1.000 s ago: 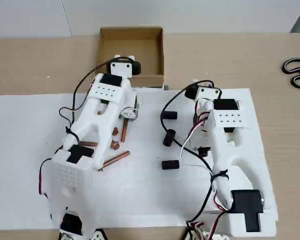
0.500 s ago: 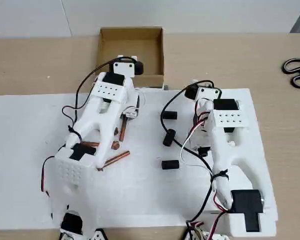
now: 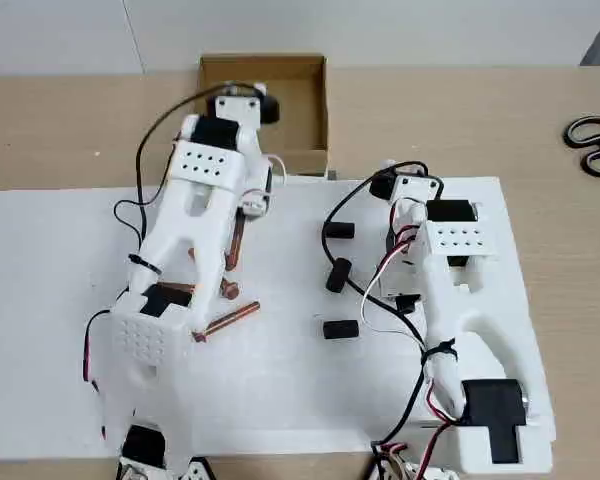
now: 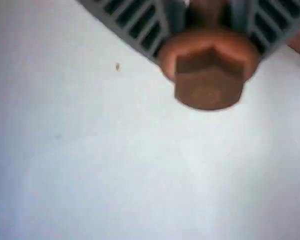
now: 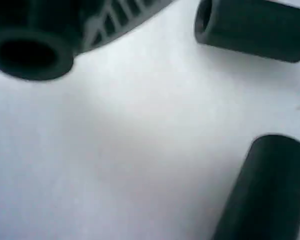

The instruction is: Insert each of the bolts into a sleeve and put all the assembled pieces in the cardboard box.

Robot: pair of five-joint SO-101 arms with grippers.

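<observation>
One copper bolt (image 4: 208,75), clamped in the left gripper (image 3: 248,203) above the white sheet (image 3: 50,260), ran lengthwise toward the cardboard box (image 3: 325,100), hex head facing the wrist camera; it had risen. The right gripper (image 3: 402,232) seemingly pinched a black sleeve (image 5: 30,52).

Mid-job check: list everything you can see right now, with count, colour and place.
cardboard box: one, brown, on the table beyond the foam sheet
foam sheet: one, white, under both arms
table: one, light wood
loose bolts: at least three, copper, on the foam sheet by the left arm
held bolt: one, copper, in the left gripper
loose sleeves: three, black, on the foam sheet between the arms
held sleeve: one, black, in the right gripper
scissors: one pair, dark handles, at the table's right edge
left gripper: shut on the held bolt
right gripper: shut on the held sleeve
</observation>
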